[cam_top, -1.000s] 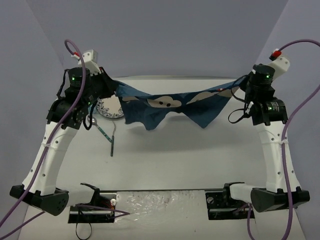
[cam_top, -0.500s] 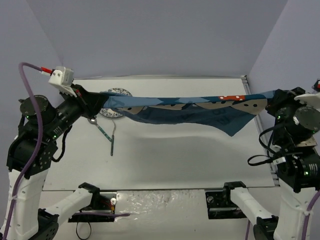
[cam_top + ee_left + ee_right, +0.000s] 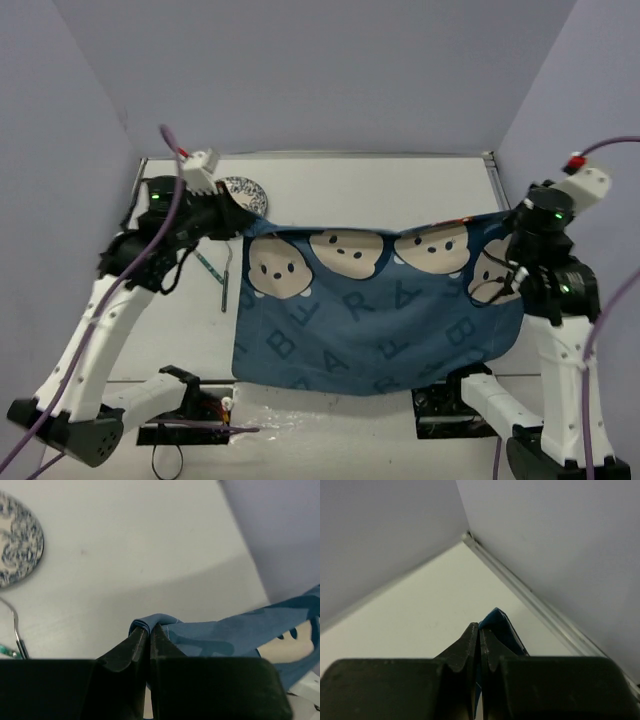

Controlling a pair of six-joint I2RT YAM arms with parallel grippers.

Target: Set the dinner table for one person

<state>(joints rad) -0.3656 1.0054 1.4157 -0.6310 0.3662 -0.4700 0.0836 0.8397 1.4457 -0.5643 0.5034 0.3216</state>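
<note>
Top view first. The placemat point(image 3: 370, 310) hangs spread between the arms. The left fingers point(image 3: 232, 222) are pinched shut on its upper left corner, the right fingers point(image 3: 516, 235) shut on the upper right. The desk point(image 3: 380, 190) lies beneath, running from the arm bases back to the wall. The danger is the lower hem, which droops toward the near edge. Lowered from here, it could drape off the desk onto the mounts. The left side could also sweep the thin utensil point(image 3: 225, 280) or nudge the patterned plate point(image 3: 245, 192) close by. The cloth hides the desk's whole middle, and whether the hem touches anything cannot be told.

Left wrist now. The fingers point(image 3: 130, 650) clamp just a small folded bite of placemat point(image 3: 225, 630), so a hard sideways pull could strip it loose. The plate point(image 3: 17, 545) is cut off at the frame edge, and the utensil point(image 3: 15, 630) shows only a sliver.

Right wrist. The fingers point(image 3: 462, 650) are closed on a blue tip of placemat point(image 3: 502, 627) over the desk's point(image 3: 420, 610) far corner. It looks a slim hold too. The rest of the cloth is hidden behind the fingers.
</note>
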